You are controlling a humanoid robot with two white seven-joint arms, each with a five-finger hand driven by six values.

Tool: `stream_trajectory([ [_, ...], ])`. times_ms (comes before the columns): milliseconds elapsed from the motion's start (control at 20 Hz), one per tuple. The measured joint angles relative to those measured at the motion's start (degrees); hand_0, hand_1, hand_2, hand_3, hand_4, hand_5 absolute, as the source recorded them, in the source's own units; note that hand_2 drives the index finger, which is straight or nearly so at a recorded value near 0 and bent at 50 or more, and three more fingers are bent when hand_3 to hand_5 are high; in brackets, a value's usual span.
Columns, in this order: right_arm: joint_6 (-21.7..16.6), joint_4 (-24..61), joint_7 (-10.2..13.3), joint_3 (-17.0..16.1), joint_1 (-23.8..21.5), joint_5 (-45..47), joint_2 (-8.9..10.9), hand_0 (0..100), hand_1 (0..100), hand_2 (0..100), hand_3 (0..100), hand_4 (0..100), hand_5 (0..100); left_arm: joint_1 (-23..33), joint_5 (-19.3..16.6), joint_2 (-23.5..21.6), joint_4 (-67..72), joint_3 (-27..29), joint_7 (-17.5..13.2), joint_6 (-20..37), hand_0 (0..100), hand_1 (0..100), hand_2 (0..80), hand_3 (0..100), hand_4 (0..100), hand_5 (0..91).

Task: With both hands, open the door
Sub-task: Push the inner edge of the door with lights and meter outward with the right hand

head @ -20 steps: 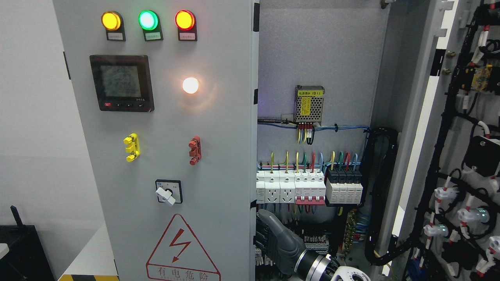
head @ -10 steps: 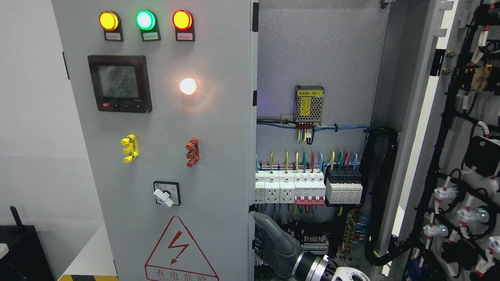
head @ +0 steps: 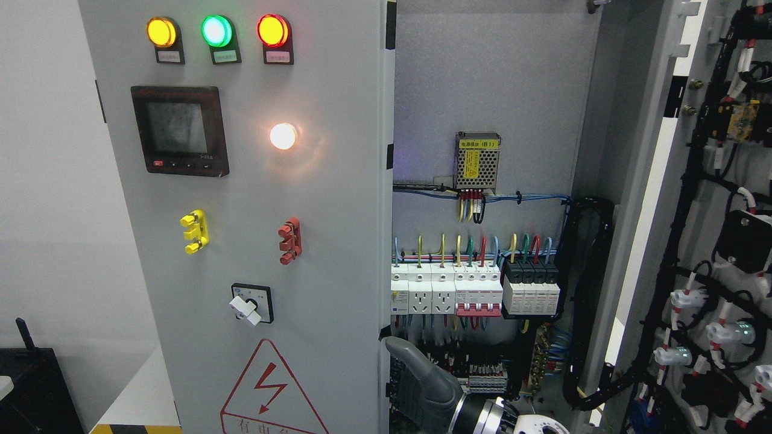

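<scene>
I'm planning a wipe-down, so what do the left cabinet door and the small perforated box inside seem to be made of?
The left door looks like sheet metal with a matte light-grey painted coat: flat, thin-edged, with soft glare around its lit lamp. The perforated box looks like bare silvery metal mesh with a yellow label on it. The hand at the door's edge appears to be dark grey plastic or rubber.

A plain pale grey wall [head: 54, 211] is filling the left side, even light falling on it. A black box-like object [head: 30, 386] is sitting at the lower left corner, beside a white ledge with a yellow-and-black striped edge [head: 142, 404].
</scene>
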State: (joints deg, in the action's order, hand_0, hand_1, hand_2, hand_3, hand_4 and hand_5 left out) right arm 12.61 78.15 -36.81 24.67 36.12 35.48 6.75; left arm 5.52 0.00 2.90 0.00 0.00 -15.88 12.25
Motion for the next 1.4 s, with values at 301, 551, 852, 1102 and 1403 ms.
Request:
stream_trajectory([
  [301,-0.8,0.8,-2.6,0.1,-0.8,0.0,-0.02,39,0,0,0,0,0,0.0,0.0,0.0,0.0,0.0,0.0,0.0,0,0,0.0,0,0,0.0],
  [551,-1.2,1.6,-4.3,0.3,-1.4,0.0,-0.02,39,0,0,0,0,0,0.0,0.0,0.0,0.0,0.0,0.0,0.0,0,0,0.0,0,0,0.0],
  [852,-1.3,2.3,-7.3,0.4,-1.9,0.0,0.0,39,0,0,0,0,0,0.0,0.0,0.0,0.0,0.0,0.0,0.0,0,0,0.0,0,0,0.0],
  [1102,-1.3,2.8,-9.7,0.7,-2.1,0.0,0.01,39,0,0,0,0,0,0.0,0.0,0.0,0.0,0.0,0.0,0.0,0,0,0.0,0,0,0.0],
  [1403,-1.3,3.5,-12.1,1.5,-2.6,0.0,-0.05,39,0,0,0,0,0,0.0,0.0,0.0,0.0,0.0,0.0,0.0,0,0,0.0,0,0,0.0],
])
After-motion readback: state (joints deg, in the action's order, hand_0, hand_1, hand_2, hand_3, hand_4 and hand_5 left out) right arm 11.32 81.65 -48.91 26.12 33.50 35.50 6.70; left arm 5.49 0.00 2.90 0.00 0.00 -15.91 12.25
